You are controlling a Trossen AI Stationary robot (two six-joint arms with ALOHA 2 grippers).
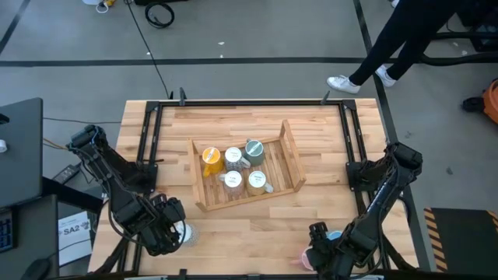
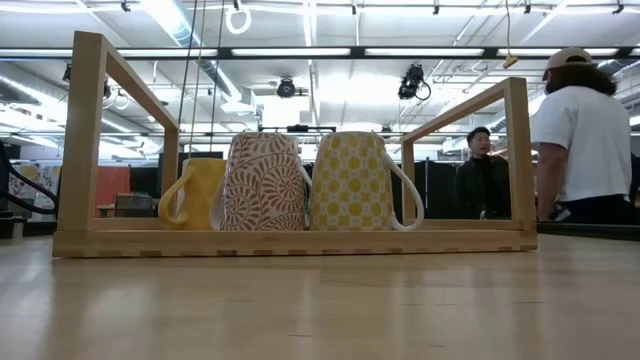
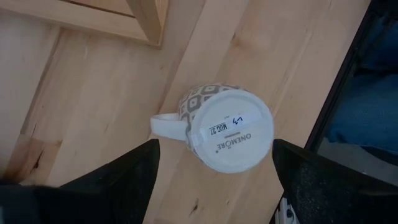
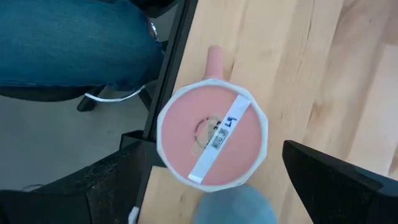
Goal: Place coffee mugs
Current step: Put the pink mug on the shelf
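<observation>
Coffee mugs: five upturned in wooden tray (image 1: 292, 159); grey-patterned mug (image 3: 227, 126) under open left gripper (image 3: 214, 171), pink mug (image 4: 212, 138) under open right gripper (image 4: 211, 180). Probably rigid, glazed, slippery, breakable; best gripped across body.

Grey-patterned mug (image 3: 227, 127), upturned base: printed brand "ONEMORE".
Same base, white sticker strip (image 3: 222, 129) beside the brand: "MUG 27" in print, though the digits are small and uncertain; a blue handwritten mark next to it, unclear.
Pink mug (image 4: 212, 138), upturned base: white sticker strip (image 4: 218, 140) with a small code square and a blue handwritten mark like "5"; faint stamp under it unreadable.
Paper sheet (image 1: 74, 234) by the table's left edge: "SA2".
</observation>
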